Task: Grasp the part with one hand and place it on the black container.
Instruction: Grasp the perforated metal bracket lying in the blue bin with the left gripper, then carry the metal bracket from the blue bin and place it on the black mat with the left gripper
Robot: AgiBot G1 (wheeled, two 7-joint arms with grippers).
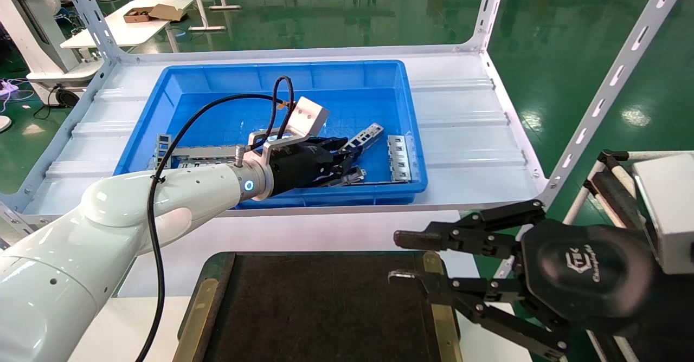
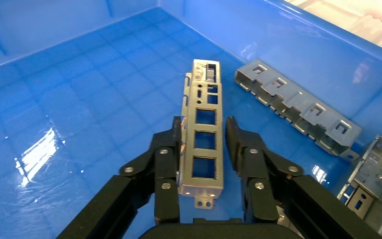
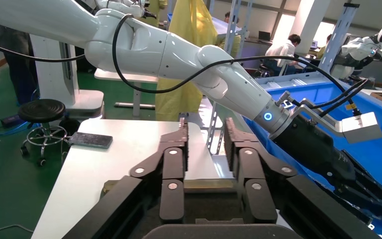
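The part [image 2: 204, 134], a slim silvery strip with square cutouts, lies lengthwise between my left gripper's fingers inside the blue bin. It also shows in the head view [image 1: 364, 135], sticking out past the fingertips. My left gripper [image 2: 204, 124] is open and straddles it: one finger touches the strip's edge, and a thin gap shows at the other. In the head view the left gripper [image 1: 344, 159] is low in the bin. The black container [image 1: 325, 308] lies at the near edge. My right gripper [image 1: 396, 257] hangs open and empty over its right edge.
The blue bin [image 1: 282, 66] sits on a white shelf and holds other grey slotted pieces [image 1: 399, 157] [image 2: 298, 112] beside the part, and more to the left [image 1: 190, 153]. A slanted shelf post [image 1: 612, 80] stands at the right.
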